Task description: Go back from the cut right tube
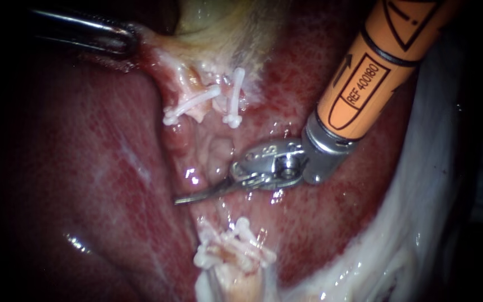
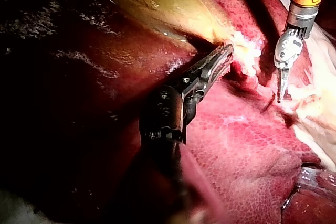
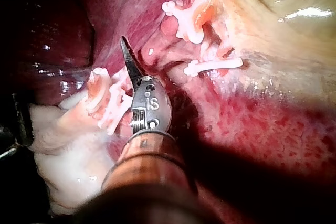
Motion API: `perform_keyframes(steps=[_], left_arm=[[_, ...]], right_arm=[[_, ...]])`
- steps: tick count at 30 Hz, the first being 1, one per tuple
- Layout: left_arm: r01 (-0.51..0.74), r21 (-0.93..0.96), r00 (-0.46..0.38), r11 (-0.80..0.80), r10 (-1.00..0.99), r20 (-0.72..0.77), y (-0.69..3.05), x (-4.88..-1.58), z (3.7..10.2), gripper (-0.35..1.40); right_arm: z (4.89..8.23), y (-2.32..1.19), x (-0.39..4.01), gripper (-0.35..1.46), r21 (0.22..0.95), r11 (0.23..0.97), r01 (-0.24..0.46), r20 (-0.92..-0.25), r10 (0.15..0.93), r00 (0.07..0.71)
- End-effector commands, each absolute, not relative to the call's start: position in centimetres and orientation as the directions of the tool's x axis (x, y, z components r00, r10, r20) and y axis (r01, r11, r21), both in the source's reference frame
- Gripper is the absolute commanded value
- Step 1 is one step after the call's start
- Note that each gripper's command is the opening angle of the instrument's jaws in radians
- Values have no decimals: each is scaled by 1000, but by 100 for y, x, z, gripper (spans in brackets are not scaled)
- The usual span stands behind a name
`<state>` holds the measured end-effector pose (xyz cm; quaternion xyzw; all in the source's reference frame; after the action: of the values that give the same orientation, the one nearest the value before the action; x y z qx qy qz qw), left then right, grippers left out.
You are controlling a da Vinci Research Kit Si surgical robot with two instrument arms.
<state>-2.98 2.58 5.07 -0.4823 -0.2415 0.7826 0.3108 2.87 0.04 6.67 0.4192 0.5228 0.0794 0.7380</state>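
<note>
Endoscope view: right instrument (image 1: 188, 197) points left, closed.

The wet, mottled dark-red liver (image 1: 85, 184) fills most of the endoscope view. The pale yellow-green, glistening gallbladder (image 1: 219, 22) sits at the top (its lower margin frayed and whitish). Two white plastic clips (image 1: 234, 98) lie just below it, and a cluster of further white clips (image 1: 236, 246) lies near the bottom. A white, stringy sheet of tissue (image 1: 420, 223) runs down the right.

- My left instrument (image 1: 131, 38) comes in from the upper left, its jaws clamped on tissue (image 1: 155, 47).
- My right instrument (image 1: 185, 197) slants down from the upper right, wrist bent, blades together and holding nothing.
</note>
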Motion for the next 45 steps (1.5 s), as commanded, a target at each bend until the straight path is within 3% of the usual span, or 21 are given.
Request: perform_keyframes(steps=[1, 2, 4, 5, 8, 16, 19, 22, 26, 30, 38, 45], left_arm=[[-253, -678, -342, -690, 719, -605, 258, -298, 507, -35], [-253, -678, -342, -690, 719, -605, 258, -298, 507, -35], [-253, -678, -342, -690, 719, -605, 258, -297, 508, -35], [-253, -678, -342, -690, 719, -605, 258, -297, 508, -35], [-253, -678, -342, -690, 719, -605, 258, -297, 508, -35], [-253, -678, -342, -690, 719, -605, 259, -296, 509, -35], [-253, -678, -342, -690, 719, -605, 259, -296, 509, -35], [-252, -678, -342, -690, 719, -605, 259, -296, 509, -35], [-252, -678, -342, -691, 719, -605, 258, -296, 510, -35], [-253, -677, -342, -691, 719, -605, 258, -295, 510, -35], [-253, -677, -342, -691, 718, -606, 257, -295, 511, -35], [-256, -674, -342, -693, 717, -607, 254, -298, 515, -35]], right_arm=[[667, 4, 285, -35, 700, 637, 322, -708, 564, 424], [666, 3, 285, -28, 699, 640, 318, -710, 571, 412], [666, 4, 287, 78, 703, 636, 319, -709, 589, 388], [666, 5, 289, 101, 711, 629, 314, -701, 604, 378], [666, 5, 293, 130, 727, 611, 314, -687, 636, 352], [661, 5, 293, 143, 731, 626, 272, -682, 650, 335], [651, 9, 280, 143, 718, 666, 200, -692, 654, 306], [633, 16, 255, 145, 644, 754, 125, -751, 593, 292], [607, 26, 212, 145, 496, 866, 56, -808, 437, 396], [588, 34, 168, 145, 421, 907, 12, -800, 365, 476], [577, 36, 111, 145, 342, 937, -75, -758, 322, 567], [577, 36, 106, 145, 359, 932, -46, -756, 319, 571]])
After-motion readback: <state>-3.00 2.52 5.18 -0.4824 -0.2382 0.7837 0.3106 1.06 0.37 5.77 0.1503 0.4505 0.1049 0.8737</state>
